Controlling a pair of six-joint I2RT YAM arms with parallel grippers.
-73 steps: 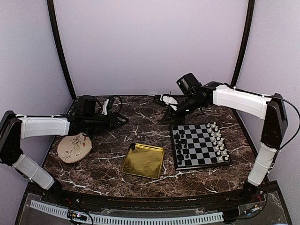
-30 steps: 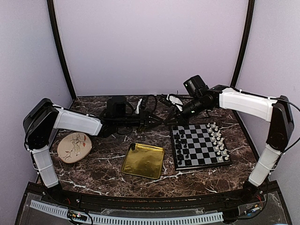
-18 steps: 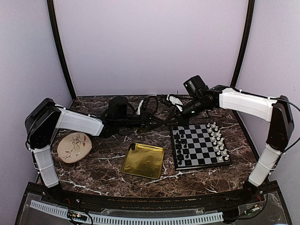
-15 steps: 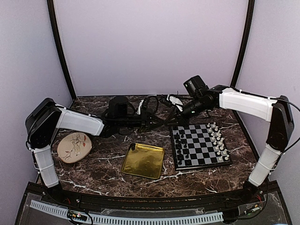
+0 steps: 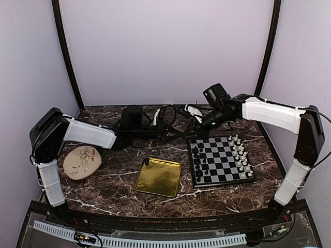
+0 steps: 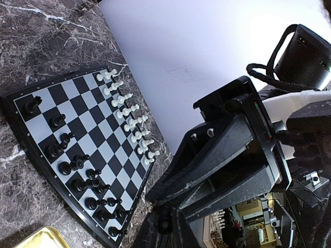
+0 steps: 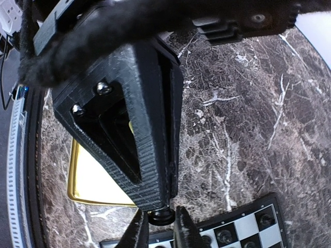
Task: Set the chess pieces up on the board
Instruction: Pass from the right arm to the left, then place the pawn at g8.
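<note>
My left gripper (image 5: 175,136) has swung in from the left and clamped shut on a black chess piece (image 7: 161,217). The right gripper (image 5: 193,127) flanks the same piece, just off the board's (image 5: 225,161) far-left corner. I cannot tell whether the right has let go. It looks like a handover.

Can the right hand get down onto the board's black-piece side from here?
Probably yes. The right hand hangs just past the board's far left corner; the left hand, pinching a black piece, meets it from the left, off the board, so nothing crosses above the squares.
</note>
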